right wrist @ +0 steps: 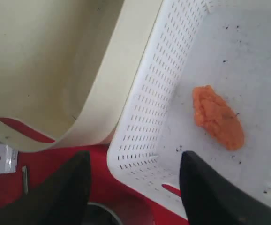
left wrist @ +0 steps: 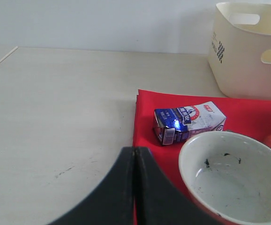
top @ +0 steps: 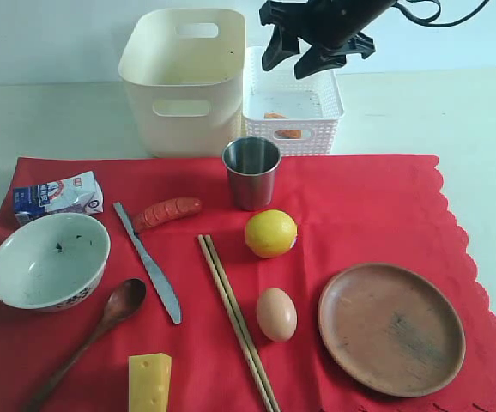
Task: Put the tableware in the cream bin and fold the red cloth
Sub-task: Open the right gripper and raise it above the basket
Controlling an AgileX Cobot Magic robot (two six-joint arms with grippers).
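Observation:
The red cloth (top: 359, 206) lies flat, carrying the white bowl (top: 49, 260), steel cup (top: 251, 172), knife (top: 149, 264), dark wooden spoon (top: 102, 326), chopsticks (top: 238, 322) and brown wooden plate (top: 391, 327). The cream bin (top: 184, 79) stands behind the cloth with nothing visible in it. My right gripper (top: 301, 53) hangs open and empty above the white basket (top: 317, 120), just behind the cup. My left gripper (left wrist: 135, 151) is shut and empty, over the cloth's left edge beside the bowl (left wrist: 234, 178); it is out of the exterior view.
A sausage (top: 166, 212), lemon (top: 270, 233), egg (top: 276, 314) and cheese block (top: 149, 382) lie on the cloth among the tableware. A milk carton (top: 57, 196) sits at the back left. An orange food piece (right wrist: 218, 117) lies in the lattice basket.

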